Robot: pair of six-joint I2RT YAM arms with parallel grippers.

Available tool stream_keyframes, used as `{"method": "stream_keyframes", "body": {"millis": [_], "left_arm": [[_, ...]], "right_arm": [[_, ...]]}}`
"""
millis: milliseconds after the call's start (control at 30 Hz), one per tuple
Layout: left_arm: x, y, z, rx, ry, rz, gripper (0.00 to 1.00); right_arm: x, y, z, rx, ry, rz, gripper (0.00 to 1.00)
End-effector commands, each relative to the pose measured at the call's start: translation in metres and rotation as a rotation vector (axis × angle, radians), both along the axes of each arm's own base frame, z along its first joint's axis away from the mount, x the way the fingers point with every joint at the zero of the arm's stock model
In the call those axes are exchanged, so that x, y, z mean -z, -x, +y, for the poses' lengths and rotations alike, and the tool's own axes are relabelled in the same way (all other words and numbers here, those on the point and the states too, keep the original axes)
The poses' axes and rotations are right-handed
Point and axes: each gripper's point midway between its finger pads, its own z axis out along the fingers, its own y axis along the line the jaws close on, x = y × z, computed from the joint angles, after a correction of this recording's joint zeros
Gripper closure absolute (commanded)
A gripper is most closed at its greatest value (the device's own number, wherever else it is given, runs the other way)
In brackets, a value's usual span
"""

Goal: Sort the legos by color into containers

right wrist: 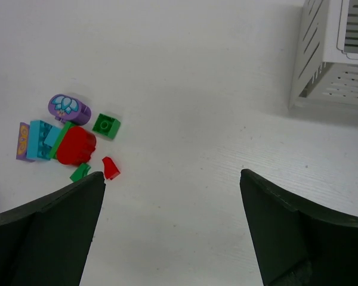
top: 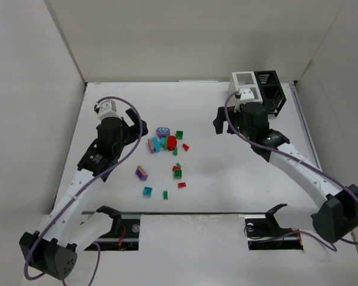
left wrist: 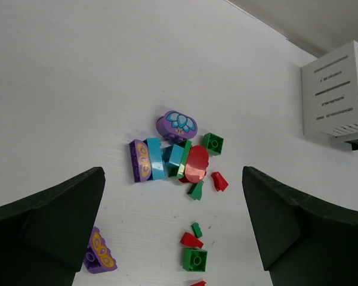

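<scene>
From above, you see the legos (top: 167,144) scattered mid-table, nearer the left edge. The white bin (top: 243,79) and black bin (top: 270,83) sit joined at the far right corner.

In your left wrist view, the left gripper (left wrist: 173,171) is spread wide and grips nothing, with the pile lying beyond its fingers.

In your right wrist view, the right gripper (right wrist: 172,174) is likewise wide and empty, between the legos and the white bin.

Open table (top: 221,173) lies between the clustered legos (top: 170,142) and corner bins (top: 256,83).
</scene>
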Motion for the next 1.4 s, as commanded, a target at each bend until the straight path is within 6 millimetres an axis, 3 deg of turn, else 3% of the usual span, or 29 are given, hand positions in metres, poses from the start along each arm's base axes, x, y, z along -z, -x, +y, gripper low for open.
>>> {"method": "stream_keyframes", "body": {"millis": [0,67,300,467,500,533,633,1133,1367], "left_arm": [[0.004,-0.001,-0.004,0.013,-0.001,0.008,0.01],[0.01,-0.004,-0.005,0.009,0.0,0.026,0.01],[0.061,-0.021,-0.014,-0.021,0.0,0.173,0.01],[0.089,-0.036,-0.026,-0.016,0.005,0.26,0.01],[0.104,-0.036,-0.023,-0.039,-0.013,0.306,0.06],[0.099,-0.039,-0.023,-0.056,-0.001,0.293,0.07],[0.116,-0.045,-0.017,-0.079,-0.014,0.333,0.15],[0.172,-0.07,-0.034,-0.046,-0.043,0.453,0.22],[0.18,-0.079,-0.032,-0.094,-0.037,0.447,0.3]], "right_arm": [[-0.018,0.005,0.002,-0.028,-0.064,-0.027,0.01],[-0.018,0.004,-0.001,-0.019,-0.063,-0.028,0.01],[-0.017,0.004,-0.005,-0.002,-0.057,-0.031,0.01],[-0.001,0.002,-0.002,-0.014,-0.059,0.014,0.01],[0.004,0.001,-0.003,-0.018,-0.059,0.027,0.01],[0.004,0.001,-0.003,-0.018,-0.059,0.027,0.01],[0.012,-0.001,-0.001,-0.033,-0.059,0.054,0.01],[0.031,-0.011,-0.011,-0.016,-0.055,0.104,0.01],[0.034,-0.013,-0.014,-0.013,-0.059,0.116,0.01]]}}
